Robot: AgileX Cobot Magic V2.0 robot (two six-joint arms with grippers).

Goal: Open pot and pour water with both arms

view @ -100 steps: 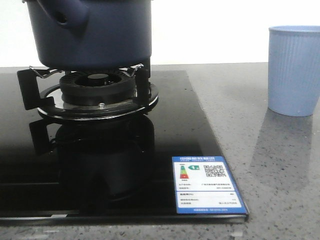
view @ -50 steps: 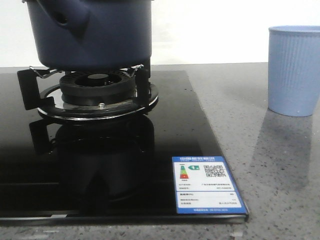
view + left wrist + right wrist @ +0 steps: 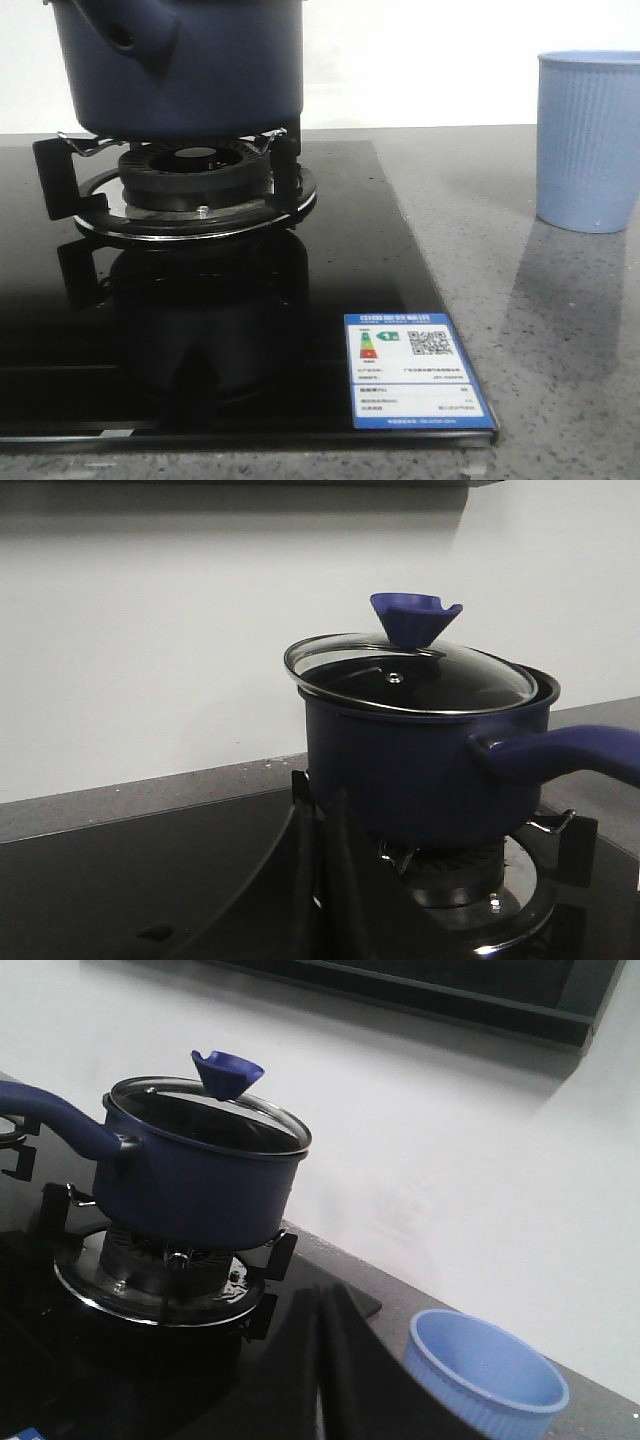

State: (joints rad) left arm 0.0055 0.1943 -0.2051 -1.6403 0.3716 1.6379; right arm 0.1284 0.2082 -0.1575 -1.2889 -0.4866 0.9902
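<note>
The pot (image 3: 180, 65) sits on the burner (image 3: 195, 185) at the far left of the surface (image 3: 540, 330), its glass lid (image 3: 410, 675) in place. The cup (image 3: 588, 140) stands well apart to the right. The left gripper (image 3: 320, 880) and the right gripper (image 3: 325, 1370) each show fingers pressed together, short of the pot. The lid's knob (image 3: 415, 618) looks nearer the left arm; the handle (image 3: 55, 1115) points toward the near left.

In the front view the pot (image 3: 180, 65) is cut off by the top edge, so its lid does not show there. The cup (image 3: 590, 140) runs past the right edge. The small print on the sticker (image 3: 415, 375) is too small to read.
</note>
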